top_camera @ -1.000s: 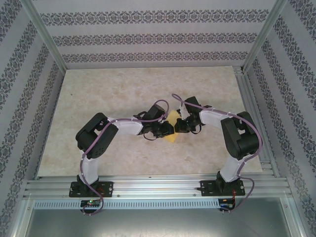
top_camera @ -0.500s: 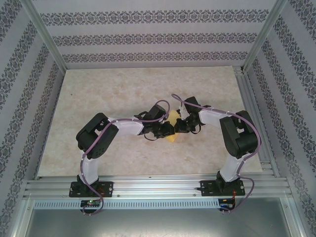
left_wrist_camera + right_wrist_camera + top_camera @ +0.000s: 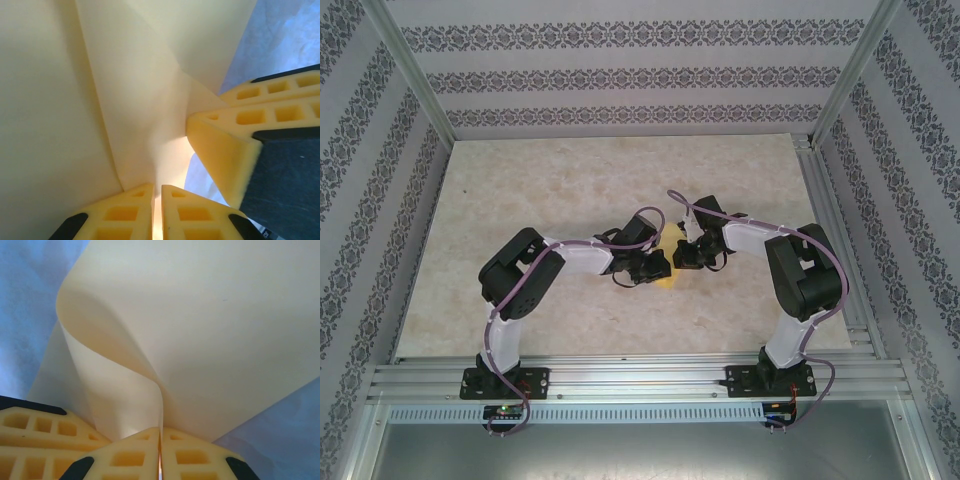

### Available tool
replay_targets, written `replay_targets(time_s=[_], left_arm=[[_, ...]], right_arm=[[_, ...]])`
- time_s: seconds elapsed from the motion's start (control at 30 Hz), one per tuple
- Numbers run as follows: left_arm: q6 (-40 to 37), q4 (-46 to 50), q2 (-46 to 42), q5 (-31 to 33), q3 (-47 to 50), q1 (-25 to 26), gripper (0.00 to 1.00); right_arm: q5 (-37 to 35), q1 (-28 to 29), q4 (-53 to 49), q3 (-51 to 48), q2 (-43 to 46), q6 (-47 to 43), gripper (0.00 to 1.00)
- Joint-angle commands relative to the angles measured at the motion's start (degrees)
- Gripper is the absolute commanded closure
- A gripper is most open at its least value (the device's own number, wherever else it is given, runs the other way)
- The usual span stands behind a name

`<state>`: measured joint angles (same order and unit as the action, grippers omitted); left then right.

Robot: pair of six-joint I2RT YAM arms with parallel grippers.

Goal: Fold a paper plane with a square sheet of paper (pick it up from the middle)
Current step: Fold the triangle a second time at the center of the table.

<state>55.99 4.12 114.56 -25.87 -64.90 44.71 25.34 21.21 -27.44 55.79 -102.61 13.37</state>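
Tight pinch from left gripper point(image 3: 156, 212) and right gripper point(image 3: 160, 452) alike on the curling pale-yellow paper sheet point(image 3: 200, 315), middle of the beige marbled table point(image 3: 520, 180), patterned wallpaper point(image 3: 620, 75) all round

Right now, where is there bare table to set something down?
Free: the far half of the table up to the back wall, and its left strip outside the left arm. Crowded: the centre, where left gripper and right gripper pinch the paper sheet.
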Motion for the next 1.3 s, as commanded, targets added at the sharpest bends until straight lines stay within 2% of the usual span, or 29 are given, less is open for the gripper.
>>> replay_targets(time_s=[0.0, 0.23, 0.5, 1.27], left_arm=[[-0.3, 1.9, 1.1, 0.9, -0.3, 1.0, 0.86], [-1.0, 2.6, -1.1, 1.5, -0.3, 1.2, 0.84], [-0.8, -1.7, -3.8, -0.9, 0.5, 1.9, 0.81], [0.8, -3.4, -0.6, -0.3, 2.6, 3.5, 0.82]], right_arm=[[-1.3, -0.4, 0.2, 0.9, -1.1, -0.8, 0.91], [-1.5, -0.4, 0.1, 1.0, -1.1, -0.8, 0.91], [-0.6, -0.4, -0.5, 2.1, -1.3, -1.3, 0.92], [-0.6, -0.4, -1.0, 3.3, -2.3, -1.4, 0.92]])
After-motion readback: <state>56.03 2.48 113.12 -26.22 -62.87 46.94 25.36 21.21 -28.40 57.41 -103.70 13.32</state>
